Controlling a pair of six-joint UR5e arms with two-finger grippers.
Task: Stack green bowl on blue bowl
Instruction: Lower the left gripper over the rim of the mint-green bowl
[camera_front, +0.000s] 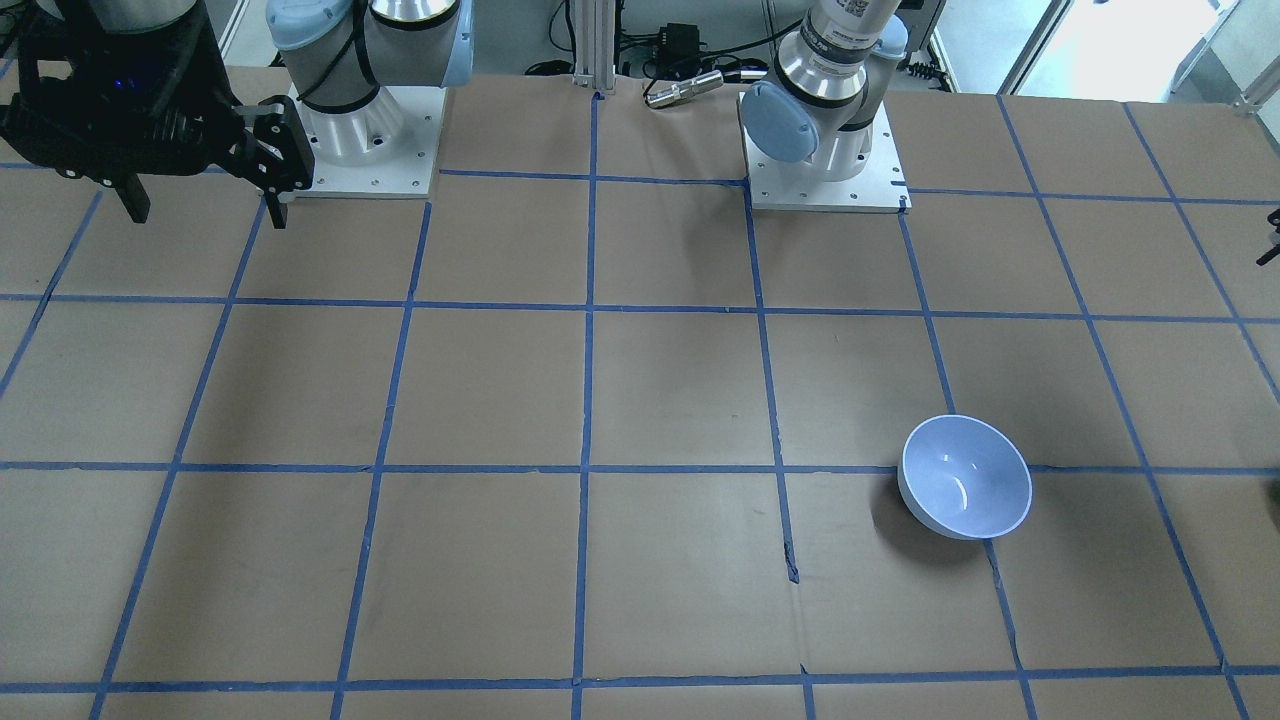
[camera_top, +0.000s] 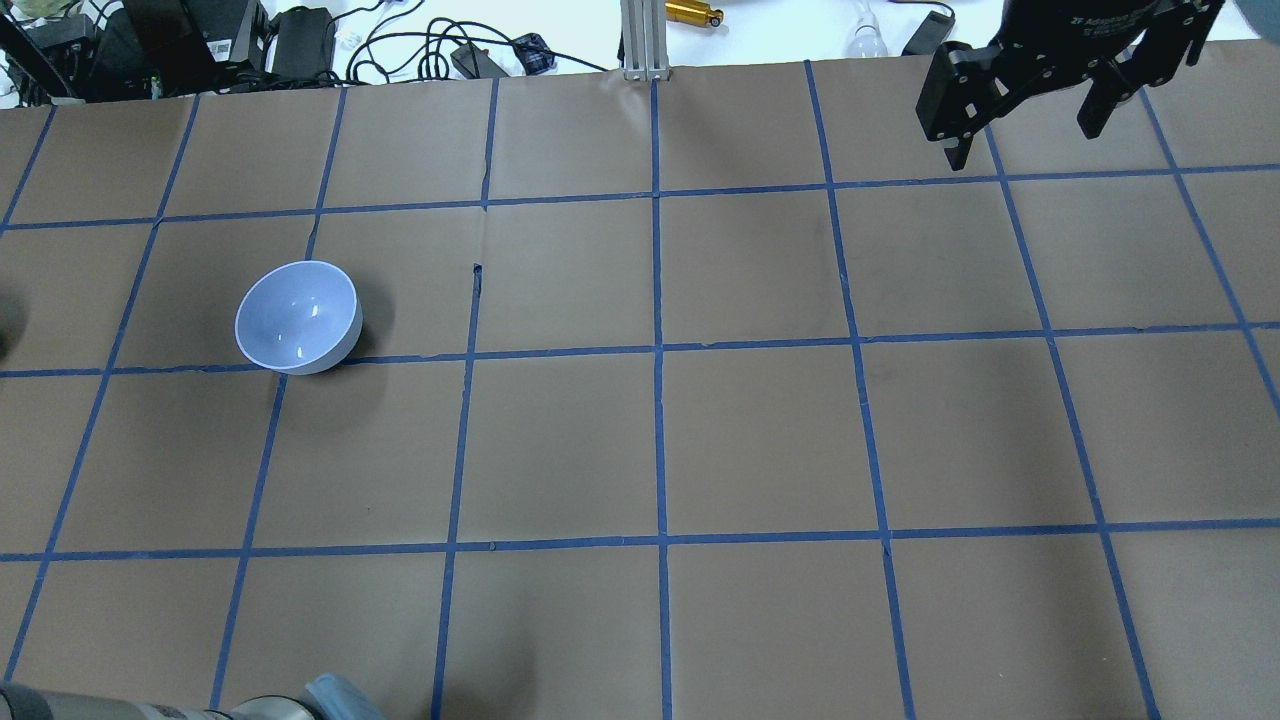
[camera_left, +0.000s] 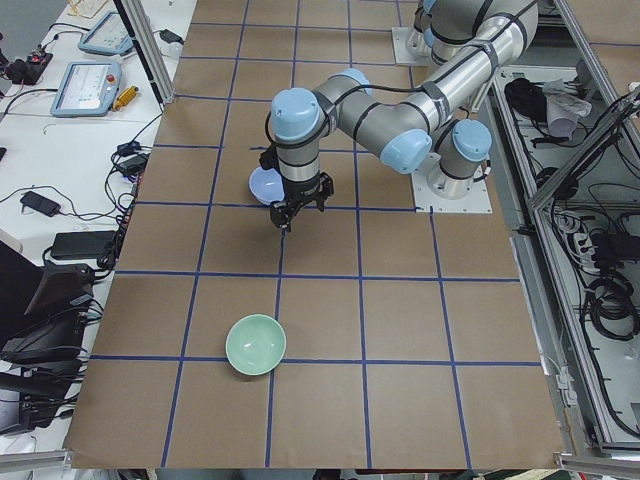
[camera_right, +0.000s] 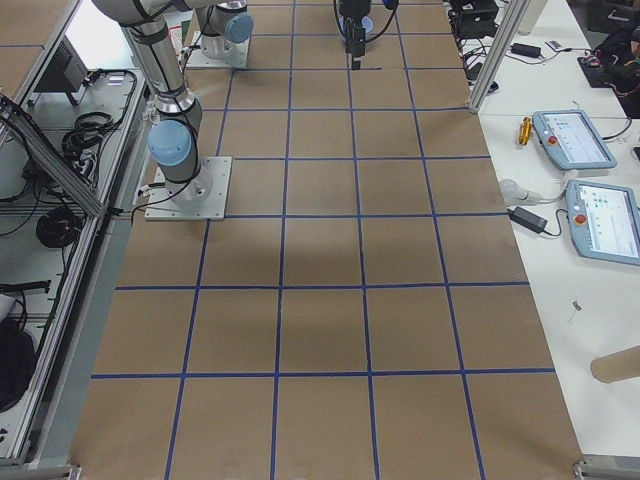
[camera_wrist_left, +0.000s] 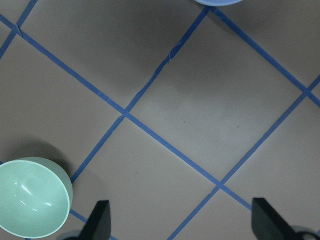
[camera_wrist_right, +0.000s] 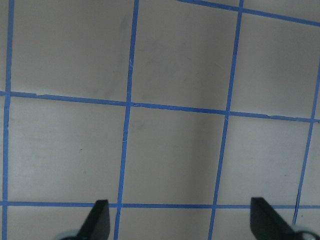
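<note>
Left arm noted stretched far out from its base, elbow bent, wrist turned straight down. Left gripper is held above the surface, its fingers spread wide with nothing between them. Right arm is raised steeply from its base, with the upper links cut off in the side view. Right gripper is held high and pointed down, seemingly tilted a little. Its jaws are parted wide and nothing is gripped.
</note>
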